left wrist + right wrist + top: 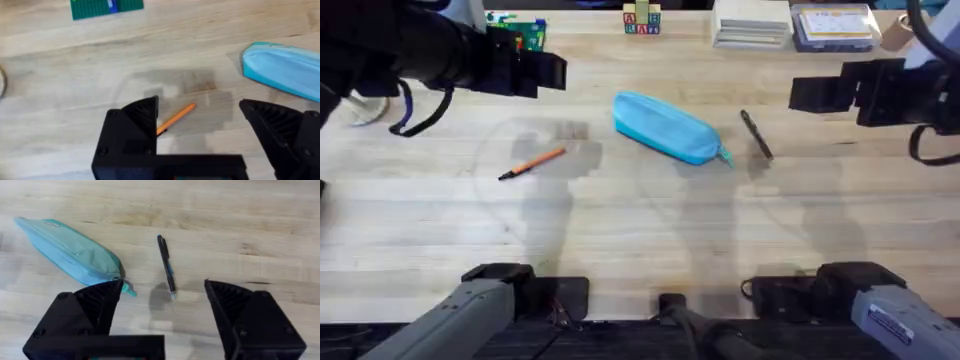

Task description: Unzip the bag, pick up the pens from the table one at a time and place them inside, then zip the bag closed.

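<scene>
Pale wood counter (640,240) holds the zipped blue bag (665,127) in the middle, one pen each side. Both tools (200,125) (162,305) are wide. Grab the teal pull (127,288) gently first.

bare table (640,240) around each pen, bag (665,127) between them, clutter along far edge

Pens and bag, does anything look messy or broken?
Nothing stands out. The bag lies zipped and whole on the table, the orange pen off one end and the black pen off the other. Both grippers hover open, holding nothing.
</scene>
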{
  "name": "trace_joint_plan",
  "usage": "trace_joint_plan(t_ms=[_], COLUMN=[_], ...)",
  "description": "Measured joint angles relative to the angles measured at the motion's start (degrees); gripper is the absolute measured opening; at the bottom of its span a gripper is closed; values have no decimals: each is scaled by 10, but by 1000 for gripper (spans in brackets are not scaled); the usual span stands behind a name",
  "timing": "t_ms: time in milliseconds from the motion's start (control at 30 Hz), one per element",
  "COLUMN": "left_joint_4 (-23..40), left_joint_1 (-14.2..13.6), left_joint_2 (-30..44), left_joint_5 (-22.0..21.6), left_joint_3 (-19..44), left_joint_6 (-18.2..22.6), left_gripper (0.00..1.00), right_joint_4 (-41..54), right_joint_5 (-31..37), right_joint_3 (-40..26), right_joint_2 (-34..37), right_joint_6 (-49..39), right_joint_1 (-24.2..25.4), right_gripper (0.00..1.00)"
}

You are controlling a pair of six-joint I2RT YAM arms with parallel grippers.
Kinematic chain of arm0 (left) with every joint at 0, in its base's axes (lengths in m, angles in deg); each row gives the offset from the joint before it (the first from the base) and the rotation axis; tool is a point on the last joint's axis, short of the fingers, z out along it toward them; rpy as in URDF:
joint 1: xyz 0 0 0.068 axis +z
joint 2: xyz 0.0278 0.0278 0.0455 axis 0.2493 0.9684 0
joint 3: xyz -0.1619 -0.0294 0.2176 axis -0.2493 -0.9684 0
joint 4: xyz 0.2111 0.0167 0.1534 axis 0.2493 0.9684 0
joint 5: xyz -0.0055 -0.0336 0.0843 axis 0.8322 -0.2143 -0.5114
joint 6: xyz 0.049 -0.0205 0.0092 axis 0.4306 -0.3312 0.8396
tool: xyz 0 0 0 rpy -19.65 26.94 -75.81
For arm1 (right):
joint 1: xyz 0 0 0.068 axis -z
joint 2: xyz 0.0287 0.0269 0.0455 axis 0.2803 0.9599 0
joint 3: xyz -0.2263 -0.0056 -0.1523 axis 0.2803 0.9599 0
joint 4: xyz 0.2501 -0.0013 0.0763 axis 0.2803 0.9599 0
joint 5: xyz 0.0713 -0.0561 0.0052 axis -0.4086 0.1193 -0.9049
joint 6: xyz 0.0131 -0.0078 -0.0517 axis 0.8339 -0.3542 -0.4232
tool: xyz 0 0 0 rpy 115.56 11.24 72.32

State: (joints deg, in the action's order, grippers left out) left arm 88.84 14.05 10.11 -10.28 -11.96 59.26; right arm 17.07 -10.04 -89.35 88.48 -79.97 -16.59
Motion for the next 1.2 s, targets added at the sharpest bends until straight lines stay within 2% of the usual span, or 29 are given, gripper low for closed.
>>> trace_joint_plan(t_ms=[300, 500, 667, 700, 900, 1033, 1100, 1200], left_joint_4=[-2, 14, 68, 105, 142, 100, 72, 65], left_joint_1=[0, 0, 0, 0, 0, 0, 0, 0], left_joint_2=[5, 56, 138, 183, 256, 283, 295, 307], left_joint_5=[93, 155, 190, 209, 256, 287, 296, 302], left_joint_3=[0, 15, 86, 134, 202, 211, 211, 211], left_joint_6=[127, 227, 307, 360, 466, 515, 528, 540], left_gripper=[991, 992, 992, 992, 991, 993, 993, 993], right_joint_4=[0, 0, 0, 0, 0, 0, 0, 0], right_joint_5=[0, 0, 0, 0, 0, 0, 0, 0], right_joint_3=[0, 0, 0, 0, 0, 0, 0, 0], right_joint_2=[0, 0, 0, 0, 0, 0, 0, 0], right_joint_6=[0, 0, 0, 0, 0, 0, 0, 0], right_joint_1=[0, 0, 0, 0, 0, 0, 0, 0], right_gripper=[996, 997, 996, 997, 997, 996, 996, 997])
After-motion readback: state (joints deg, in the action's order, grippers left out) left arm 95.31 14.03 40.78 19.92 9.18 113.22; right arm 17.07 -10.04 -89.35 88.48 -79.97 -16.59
